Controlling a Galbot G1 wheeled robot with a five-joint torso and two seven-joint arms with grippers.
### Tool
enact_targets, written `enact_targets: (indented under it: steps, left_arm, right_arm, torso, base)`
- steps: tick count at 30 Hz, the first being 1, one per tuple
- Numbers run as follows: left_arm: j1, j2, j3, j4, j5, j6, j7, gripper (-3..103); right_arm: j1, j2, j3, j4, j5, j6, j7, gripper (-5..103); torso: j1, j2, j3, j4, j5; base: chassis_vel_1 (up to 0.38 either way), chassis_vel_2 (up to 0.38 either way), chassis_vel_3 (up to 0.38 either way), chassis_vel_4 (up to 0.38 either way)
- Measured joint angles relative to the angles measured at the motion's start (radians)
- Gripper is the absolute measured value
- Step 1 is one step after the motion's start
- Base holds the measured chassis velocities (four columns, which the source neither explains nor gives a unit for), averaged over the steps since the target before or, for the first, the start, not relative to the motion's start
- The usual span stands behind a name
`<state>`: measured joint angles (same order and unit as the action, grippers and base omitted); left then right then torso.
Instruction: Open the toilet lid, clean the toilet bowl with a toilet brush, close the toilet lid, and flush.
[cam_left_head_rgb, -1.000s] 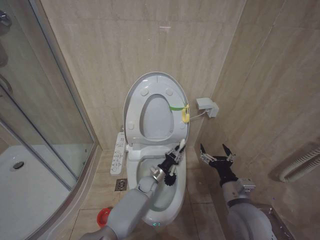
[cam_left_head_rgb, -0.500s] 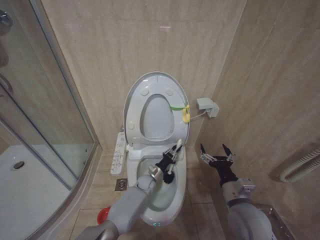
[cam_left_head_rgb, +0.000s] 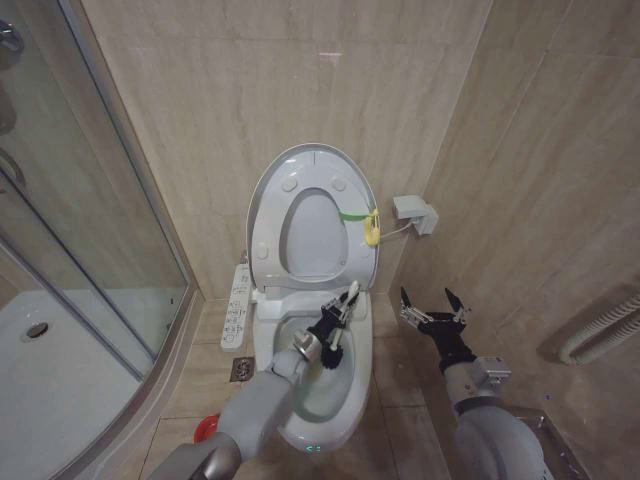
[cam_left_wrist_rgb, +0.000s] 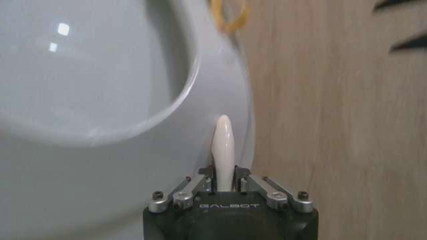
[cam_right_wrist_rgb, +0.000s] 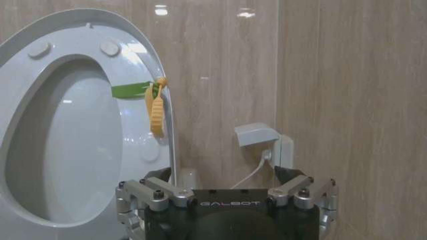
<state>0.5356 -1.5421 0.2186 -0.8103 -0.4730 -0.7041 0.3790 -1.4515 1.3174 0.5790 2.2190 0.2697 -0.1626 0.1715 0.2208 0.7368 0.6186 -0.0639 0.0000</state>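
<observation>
Left gripper (cam_left_wrist_rgb: 225, 186) clamps toilet brush (cam_left_wrist_rgb: 223, 150) handle beside toilet bowl (cam_left_wrist_rgb: 100, 165).

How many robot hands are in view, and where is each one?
2. The left hand is over the toilet bowl, shut on the brush. The right hand is open and empty, beside the toilet near the right wall.

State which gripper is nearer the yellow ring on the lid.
Left. The left gripper sits over the toilet bowl just below the yellow ring, gripping the toilet brush; the right gripper hangs open farther right, beside the bowl.
</observation>
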Motion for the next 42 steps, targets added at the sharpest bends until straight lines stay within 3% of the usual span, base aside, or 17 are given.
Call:
enact_targets:
  steps: [2,6,12,15,21,24,27,31,33,42]
  left_arm:
    - [0.019,0.005,0.024,-0.072,-0.002,0.011,-0.012,19]
    - [0.039,-0.001,0.055,-0.092,-0.004,0.011,-0.013,19]
    - [0.004,-0.029,0.032,0.056,-0.004,-0.008,0.012,19]
    - [-0.006,-0.027,0.019,0.069,-0.006,-0.01,0.016,19]
    - [0.024,-0.006,0.061,-0.075,-0.019,0.017,-0.002,19]
    - [0.035,-0.01,0.078,-0.092,-0.02,0.023,-0.006,19]
    - [0.031,-0.023,0.076,-0.051,-0.016,0.017,0.0,19]
    - [-0.017,-0.034,0.013,0.122,-0.002,-0.018,0.035,19]
    - [-0.024,-0.028,0.004,0.134,0.0,-0.02,0.039,19]
    - [0.012,-0.004,0.042,-0.026,0.005,-0.021,0.023,19]
  right_arm:
    - [0.0,0.0,0.0,0.0,0.0,0.0,0.0,100]
    - [0.0,0.0,0.0,0.0,0.0,0.0,0.0,100]
    - [0.0,0.0,0.0,0.0,0.0,0.0,0.0,100]
    - [0.0,0.0,0.0,0.0,0.0,0.0,0.0,100]
    - [0.0,0.0,0.0,0.0,0.0,0.0,0.0,100]
    - [0.0,0.0,0.0,0.0,0.0,0.0,0.0,100]
    - [0.0,0.0,0.0,0.0,0.0,0.0,0.0,100]
    - [0.0,0.0,0.0,0.0,0.0,0.0,0.0,100]
    - [0.0,0.0,0.0,0.0,0.0,0.0,0.0,100]
    - [0.0,0.0,0.0,0.0,0.0,0.0,0.0,100]
  torso:
    - [0.0,0.0,0.0,-0.0003,0.0]
    - [0.0,0.0,0.0,-0.0001,0.0]
    - [0.0,0.0,0.0,-0.0001,-0.0001]
    - [0.0,0.0,0.0,0.0002,0.0]
    - [0.0,0.0,0.0,-0.0001,0.0]
    - [0.0,0.0,0.0,-0.0002,0.0]
    - [0.0,0.0,0.0,-0.0003,-0.0002]
    - [0.0,0.0,0.0,0.0002,0.0]
    - [0.0,0.0,0.0,0.0003,0.0]
    - [0.0,0.0,0.0,-0.0003,-0.0001]
  base:
    - [0.0,0.0,0.0,0.0]
    - [0.0,0.0,0.0,0.0]
    - [0.0,0.0,0.0,0.0]
    - [0.0,0.0,0.0,0.0]
    - [0.0,0.0,0.0,0.0]
    - [0.0,0.0,0.0,0.0]
    - [0.0,0.0,0.0,0.0]
    - [0.0,0.0,0.0,0.0]
    - [0.0,0.0,0.0,0.0]
    - [0.0,0.0,0.0,0.0]
